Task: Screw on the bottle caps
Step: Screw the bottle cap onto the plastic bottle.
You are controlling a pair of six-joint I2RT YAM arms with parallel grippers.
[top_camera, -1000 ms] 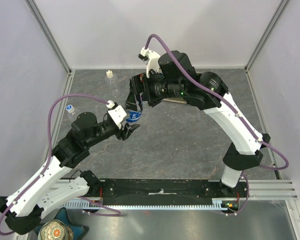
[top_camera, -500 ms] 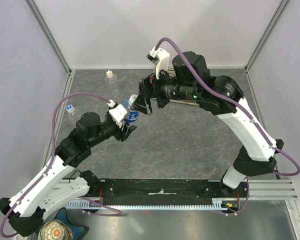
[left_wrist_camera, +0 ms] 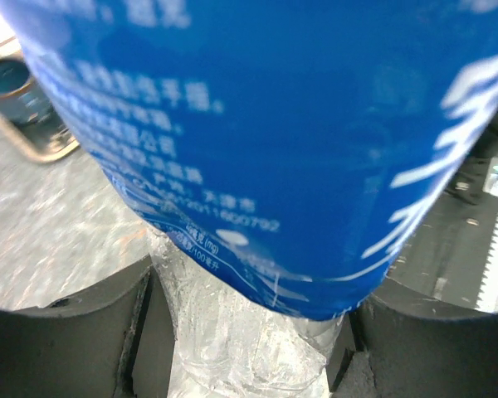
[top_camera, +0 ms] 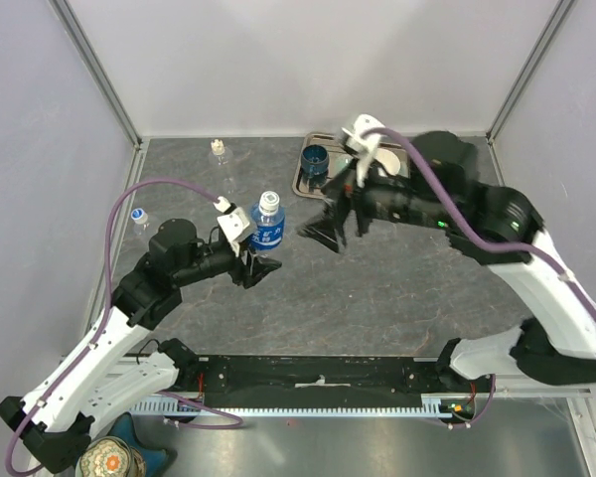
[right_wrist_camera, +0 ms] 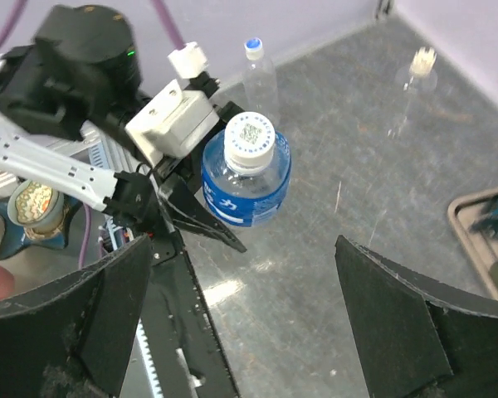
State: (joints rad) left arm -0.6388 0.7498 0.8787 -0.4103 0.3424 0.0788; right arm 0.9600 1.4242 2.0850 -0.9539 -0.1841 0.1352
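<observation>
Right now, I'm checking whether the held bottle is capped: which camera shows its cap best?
The right wrist view: it looks down onto the white cap of the blue-labelled bottle in the left gripper. Top external shows it tiny; left wrist shows only label, no cap.

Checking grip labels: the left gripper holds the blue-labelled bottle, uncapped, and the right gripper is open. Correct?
No: the bottle wears a white cap, clear in the right wrist view. The left gripper holds it; the right gripper is open.
</observation>
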